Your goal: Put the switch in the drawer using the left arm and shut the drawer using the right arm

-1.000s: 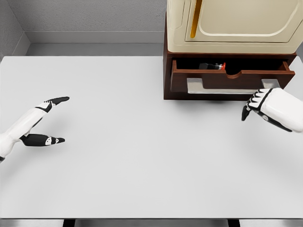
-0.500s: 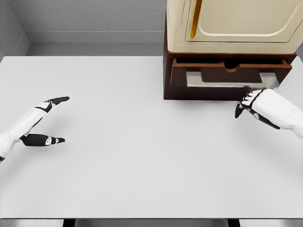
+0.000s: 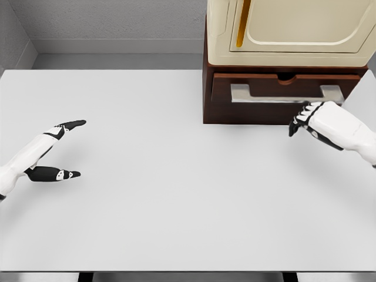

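Observation:
The brown drawer (image 3: 282, 97) under the cream cabinet still sticks out slightly from its dark wooden frame, its metal handle (image 3: 286, 94) facing me. The switch is not visible; the drawer front hides the inside. My right hand (image 3: 308, 117) is at the drawer front just below the handle's right end, fingers curled and holding nothing. My left hand (image 3: 61, 150) rests over the white table at the far left, thumb and fingers spread with nothing between them.
A cream cabinet (image 3: 291, 29) with a yellow strip on its door stands on top of the drawer unit at the back right. The white table (image 3: 164, 194) stretches from the grey back wall to the front edge.
The drawer slid inward from partly open to nearly shut, hiding the switch. My right hand moved up and back with the drawer front. The left arm stayed still.

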